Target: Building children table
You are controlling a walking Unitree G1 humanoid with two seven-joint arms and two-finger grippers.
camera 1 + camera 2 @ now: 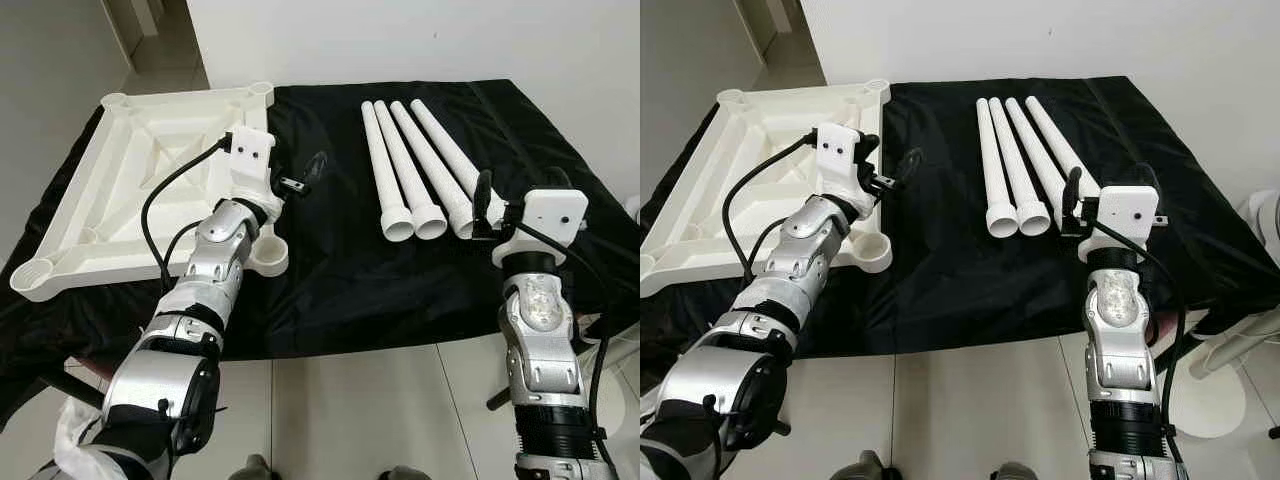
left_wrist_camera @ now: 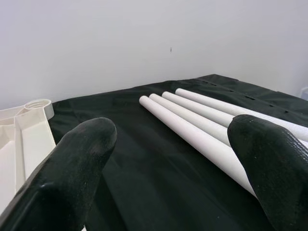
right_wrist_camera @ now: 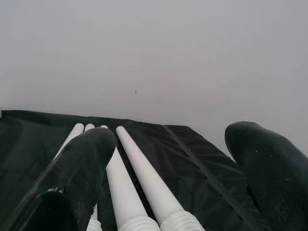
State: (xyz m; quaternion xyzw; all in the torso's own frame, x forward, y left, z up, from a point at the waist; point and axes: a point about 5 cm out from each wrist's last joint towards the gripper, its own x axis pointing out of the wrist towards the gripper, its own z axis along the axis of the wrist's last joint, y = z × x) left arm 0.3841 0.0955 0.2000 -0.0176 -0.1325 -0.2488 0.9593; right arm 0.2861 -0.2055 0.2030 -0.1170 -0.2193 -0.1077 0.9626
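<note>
A white child's table top [image 1: 110, 180] lies upside down on the left of a black cloth, with round leg sockets [image 1: 268, 256] at its corners. Several white tube legs [image 1: 412, 170] lie side by side on the cloth at centre right, wide ends toward me. My left gripper [image 1: 308, 172] hovers open over the cloth just right of the table top, holding nothing. My right gripper [image 1: 505, 190] is open above the wide ends of the rightmost legs [image 3: 144, 187], also holding nothing. The left wrist view looks across the cloth at the legs [image 2: 202, 130].
The black cloth [image 1: 340, 290] covers a low surface whose front edge runs just before my arms. Pale tiled floor [image 1: 380, 410] lies below it and a white wall [image 1: 400, 40] stands behind. A white furniture piece [image 1: 1240, 370] stands at the far right.
</note>
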